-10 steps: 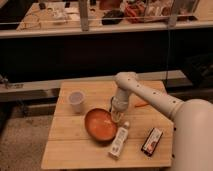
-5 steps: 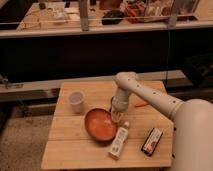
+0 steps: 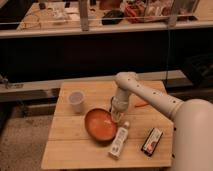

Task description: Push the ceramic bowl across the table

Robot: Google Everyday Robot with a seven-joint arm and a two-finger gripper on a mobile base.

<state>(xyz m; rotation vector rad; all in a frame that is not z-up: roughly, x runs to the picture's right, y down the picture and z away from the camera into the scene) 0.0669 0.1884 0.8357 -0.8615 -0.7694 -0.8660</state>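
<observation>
The ceramic bowl (image 3: pixel 100 124), wide, shallow and glossy orange-brown, sits near the middle of the light wooden table (image 3: pixel 70 150). My white arm reaches in from the right and bends down over the table. My gripper (image 3: pixel 118 112) hangs at the bowl's right rim, touching or nearly touching it.
A small translucent whitish cup (image 3: pixel 76 102) stands left of the bowl. A white bottle (image 3: pixel 119 141) lies just right of the bowl's front. A dark packet (image 3: pixel 152 140) lies at the front right. A thin orange item (image 3: pixel 140 104) lies behind the arm. A light wooden counter runs behind the table.
</observation>
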